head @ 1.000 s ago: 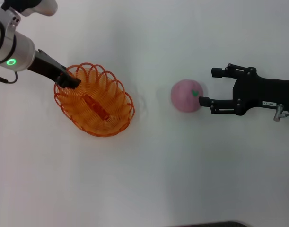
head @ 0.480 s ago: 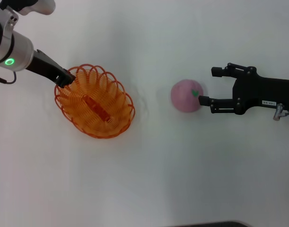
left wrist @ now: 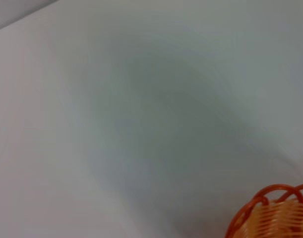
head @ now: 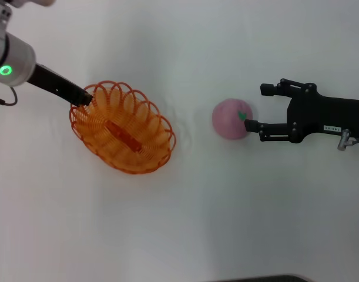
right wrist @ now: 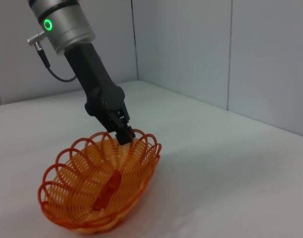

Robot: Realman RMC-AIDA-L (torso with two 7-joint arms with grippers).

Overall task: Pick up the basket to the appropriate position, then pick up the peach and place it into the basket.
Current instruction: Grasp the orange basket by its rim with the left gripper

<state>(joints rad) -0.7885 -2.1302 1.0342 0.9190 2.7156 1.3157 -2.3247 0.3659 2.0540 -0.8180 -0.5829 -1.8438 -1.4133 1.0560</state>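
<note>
Orange basket [head: 123, 130] on white table [head: 179, 223], rim pinched by left gripper [head: 83, 97]. Pink peach [head: 231, 118] outside, just beside right gripper [head: 257, 107], fingers spread.

Head view: looks steeply down on the white table [head: 185, 223] from above and well back, taking in the basket [head: 121, 128] entire. Left wrist view: faces the tabletop from close beside the basket, so that only a few rim loops of the basket [left wrist: 270, 213] enter one corner of the picture. Right wrist view: set low and well apart from the basket [right wrist: 99, 186], looking nearly level across the table toward grey walls [right wrist: 191, 44] behind it. All three views share the basket.
</note>
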